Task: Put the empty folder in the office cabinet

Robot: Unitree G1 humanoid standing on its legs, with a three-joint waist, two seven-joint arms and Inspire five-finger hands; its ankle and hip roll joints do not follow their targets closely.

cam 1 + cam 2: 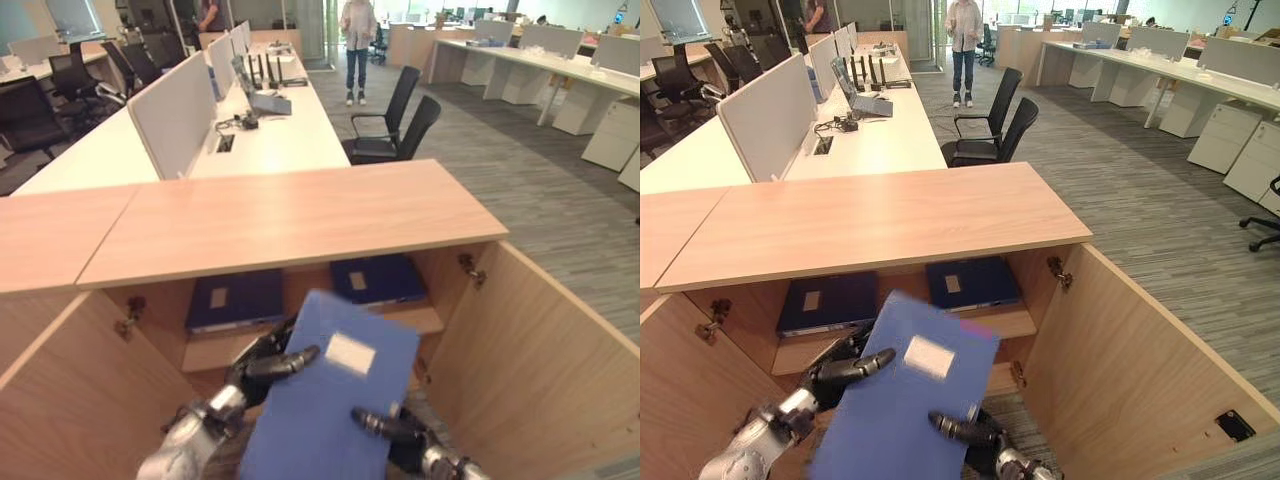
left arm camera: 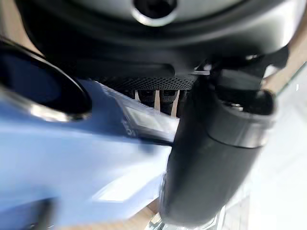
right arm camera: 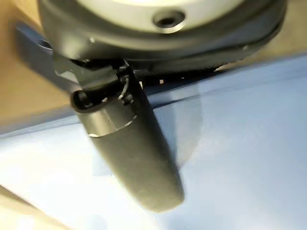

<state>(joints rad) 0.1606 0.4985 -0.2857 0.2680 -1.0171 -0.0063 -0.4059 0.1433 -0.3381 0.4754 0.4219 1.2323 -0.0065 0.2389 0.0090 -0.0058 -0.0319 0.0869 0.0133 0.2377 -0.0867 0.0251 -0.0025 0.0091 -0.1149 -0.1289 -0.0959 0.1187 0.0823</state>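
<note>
L hand [image 1: 262,368] is opening on the flat blue folder [image 1: 330,405] at its left edge, thumb across the cover near the white label; R hand [image 1: 400,432] grips its lower right, thumb on top. Folder held tilted in front of the open wood-grain cabinet [image 1: 290,220], below the shelf [image 1: 225,345] w/ two darker folders [image 1: 235,298] lying flat.

Three blue folders [image 1: 330,400], one cabinet [image 1: 290,215], several black chairs [image 1: 395,125].
</note>
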